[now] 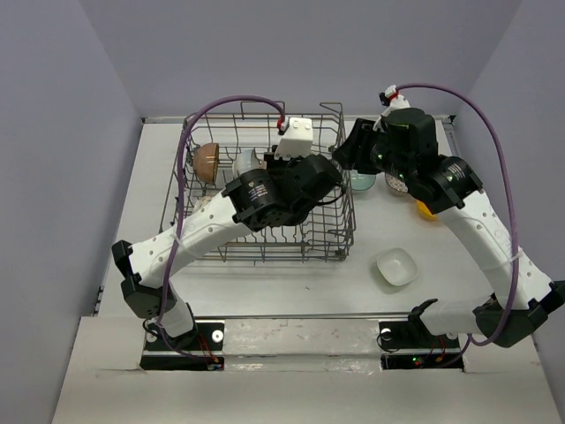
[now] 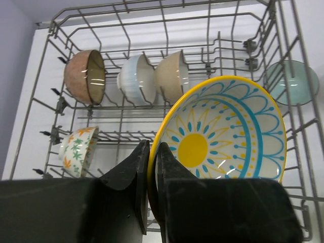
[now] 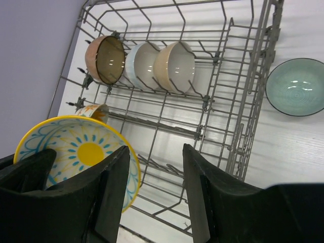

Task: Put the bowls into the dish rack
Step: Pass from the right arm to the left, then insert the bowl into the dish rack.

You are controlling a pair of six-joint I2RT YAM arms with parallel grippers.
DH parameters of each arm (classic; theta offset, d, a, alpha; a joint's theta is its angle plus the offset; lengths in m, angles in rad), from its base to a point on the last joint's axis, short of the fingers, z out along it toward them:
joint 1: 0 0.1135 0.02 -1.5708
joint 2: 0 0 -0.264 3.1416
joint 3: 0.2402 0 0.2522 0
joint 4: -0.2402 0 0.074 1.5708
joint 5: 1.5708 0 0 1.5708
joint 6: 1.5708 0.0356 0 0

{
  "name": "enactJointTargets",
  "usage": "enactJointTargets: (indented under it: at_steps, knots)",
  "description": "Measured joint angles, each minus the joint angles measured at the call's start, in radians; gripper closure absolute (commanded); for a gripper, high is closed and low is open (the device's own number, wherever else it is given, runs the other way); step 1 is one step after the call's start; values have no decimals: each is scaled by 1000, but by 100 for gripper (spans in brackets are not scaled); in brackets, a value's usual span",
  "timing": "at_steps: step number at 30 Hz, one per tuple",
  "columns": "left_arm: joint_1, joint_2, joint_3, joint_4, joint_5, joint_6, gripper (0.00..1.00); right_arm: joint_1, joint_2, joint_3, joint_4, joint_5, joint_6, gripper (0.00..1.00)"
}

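Inside the dish rack (image 1: 265,253), toward its right half, the left hand (image 2: 153,152) has its two fingers pinched tight on the rim of a sun-patterned bowl (image 2: 223,136), white with a yellow edge, a yellow centre and blue rays. The bowl is held on edge above the rack's floor wires, its hollow facing the wrist camera. Along the rack's far row three bowls stand on edge between the tines, one beside the next: a speckled brown bowl (image 2: 84,76) nearest the left wall, then a pale blue bowl (image 2: 135,77), then a beige bowl (image 2: 171,76). One row nearer, by the left wall, a floral bowl (image 2: 78,150) with orange and green leaves leans on its side. The right hand (image 3: 154,152) hovers by the rack's right wall with its fingers about half open and nothing between them. Just outside that right wall a teal bowl (image 3: 296,86) sits upright on the worktop (image 1: 291,283), and a squarish white bowl (image 1: 396,267) rests off the rack's near right corner.
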Motion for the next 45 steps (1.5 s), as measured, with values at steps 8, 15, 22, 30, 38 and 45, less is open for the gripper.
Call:
enactJointTargets:
  at_steps: [8,15,22,30,38,45]
  knots:
    - [47,-39,-113,-113,-74,-121,100,0,-49,0,-37,100,-11,46]
    - [222,-106,-323,-146,-126,-129,100,0,-118,-20,-49,143,-23,46]
    - [284,-119,-377,-157,-196,-99,100,0,-140,-51,-56,151,-23,46]
    - [324,-103,-436,-153,-278,-44,100,0,-156,-99,-61,151,-22,46]
    - [335,-81,-516,-94,-317,54,100,0,-194,-145,-58,152,-22,46]
    - [333,-30,-519,-34,-347,129,100,0,-218,-169,-55,158,-22,45]
